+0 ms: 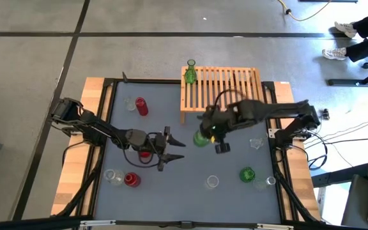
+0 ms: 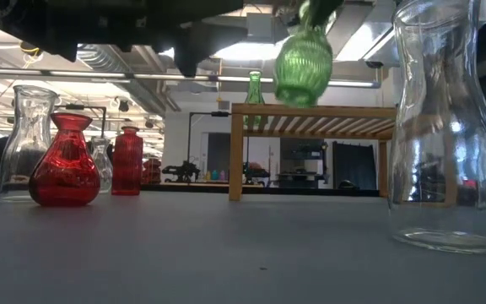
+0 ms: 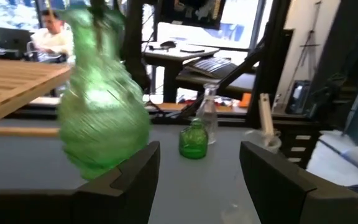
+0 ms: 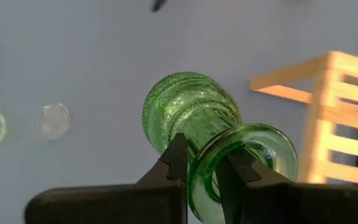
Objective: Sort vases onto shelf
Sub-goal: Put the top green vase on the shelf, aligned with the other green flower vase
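Closest to the low cam I've got a big clear vase [image 2: 442, 127] filling the right side of the view, standing on the table [image 1: 190, 153]. My right gripper [image 4: 202, 163] is clamped on the neck of a green ribbed vase [image 4: 191, 112], fingers pinching just under the flared lip. The vase hangs in the air just off the front left corner of the shelf [image 1: 225, 86] (in the low view its base sits about level with the slatted top). One tall green vase [image 1: 190, 72] already stands on the shelf's back left corner.

My left gripper [image 1: 173, 150] is out over the middle of the table with its fingers spread apart and nothing between them, pointed toward the lifted vase. Further out, a squat green vase [image 1: 247, 173] stands near the right front, and a red vase [image 1: 131, 180] near the left front.
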Robot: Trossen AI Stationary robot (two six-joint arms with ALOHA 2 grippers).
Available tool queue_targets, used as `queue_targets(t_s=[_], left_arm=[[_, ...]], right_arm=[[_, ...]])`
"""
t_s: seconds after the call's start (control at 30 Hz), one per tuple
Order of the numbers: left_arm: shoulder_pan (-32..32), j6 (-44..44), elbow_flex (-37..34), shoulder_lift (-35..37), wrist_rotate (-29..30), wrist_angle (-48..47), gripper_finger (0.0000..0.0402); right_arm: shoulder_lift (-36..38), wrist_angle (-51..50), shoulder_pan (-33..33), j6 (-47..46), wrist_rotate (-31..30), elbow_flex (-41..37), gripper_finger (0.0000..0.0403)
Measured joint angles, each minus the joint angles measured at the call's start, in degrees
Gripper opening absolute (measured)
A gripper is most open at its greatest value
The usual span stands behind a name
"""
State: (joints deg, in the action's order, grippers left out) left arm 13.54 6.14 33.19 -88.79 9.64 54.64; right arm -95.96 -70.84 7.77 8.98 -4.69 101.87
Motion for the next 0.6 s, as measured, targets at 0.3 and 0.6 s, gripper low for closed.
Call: queue_targets(t_s=[0.3,0.6], left_arm=[[0.00,-0.09,0.00,0.00,9.10,-6.05,0.0215],[0.00,-0.09,0.00,0.00,9.79,-6.66,0.0215]], right_arm=[[0.02,11.86,1.75,0.04,0.76,-14.54,0.0032],[-0.40,19.44,1.58,0.56,1.27,-22.42,0.0033]])
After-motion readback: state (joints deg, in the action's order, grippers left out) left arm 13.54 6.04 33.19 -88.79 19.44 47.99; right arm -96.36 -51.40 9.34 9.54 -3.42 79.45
